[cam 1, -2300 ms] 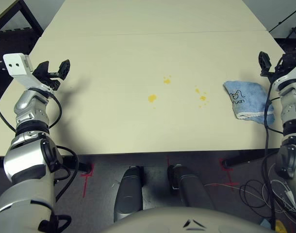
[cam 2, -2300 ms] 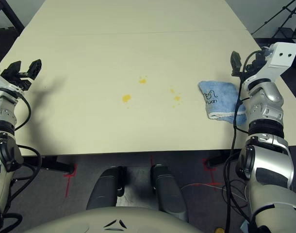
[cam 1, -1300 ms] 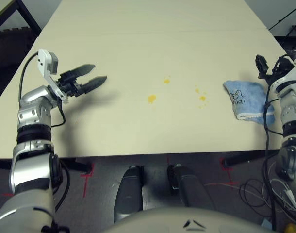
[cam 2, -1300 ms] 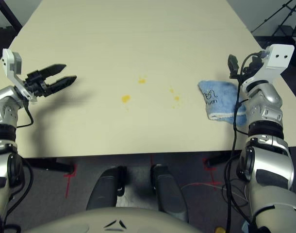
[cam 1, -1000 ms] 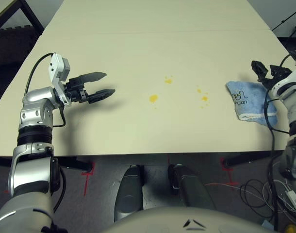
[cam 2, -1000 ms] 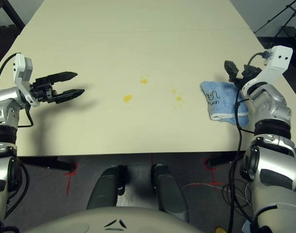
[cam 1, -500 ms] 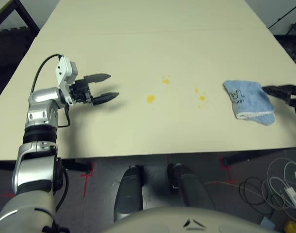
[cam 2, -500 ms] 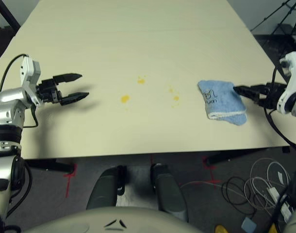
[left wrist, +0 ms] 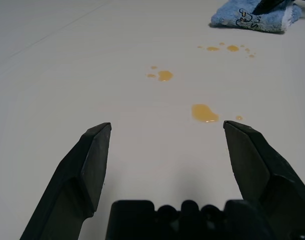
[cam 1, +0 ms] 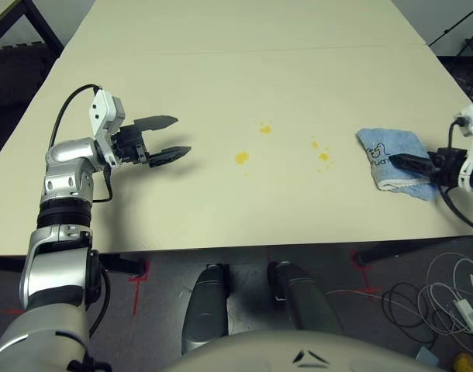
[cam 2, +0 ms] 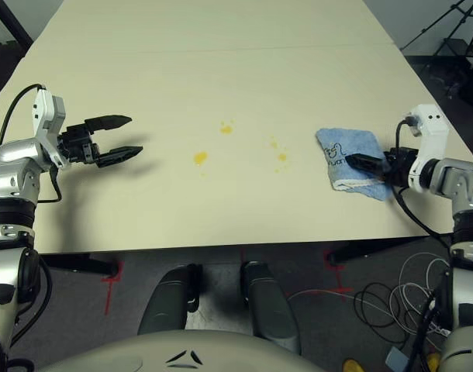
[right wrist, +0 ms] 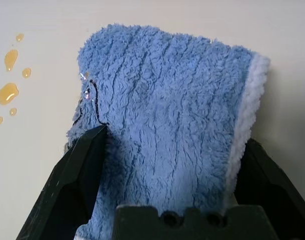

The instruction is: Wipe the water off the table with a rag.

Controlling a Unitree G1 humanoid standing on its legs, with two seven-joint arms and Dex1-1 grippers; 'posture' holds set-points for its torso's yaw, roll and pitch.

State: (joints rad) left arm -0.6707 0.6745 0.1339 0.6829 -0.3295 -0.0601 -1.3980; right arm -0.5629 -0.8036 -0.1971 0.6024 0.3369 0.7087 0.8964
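From the head camera you see the rag (cam 2: 354,163) lying at the table's (cam 2: 221,85) right edge, the right gripper (cam 2: 359,164) over it. Your left wrist view shows the left gripper (left wrist: 167,142) spread wide, facing the water (left wrist: 204,112). Your right wrist view shows black fingers (right wrist: 75,180) splayed either side of the rag.

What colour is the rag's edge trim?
White, bordering the light blue rag; it shows best in the right wrist view.

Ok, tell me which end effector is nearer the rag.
Right. The right end effector is over the rag, open fingers straddling it. The left end effector hovers open across the table, beyond the water.
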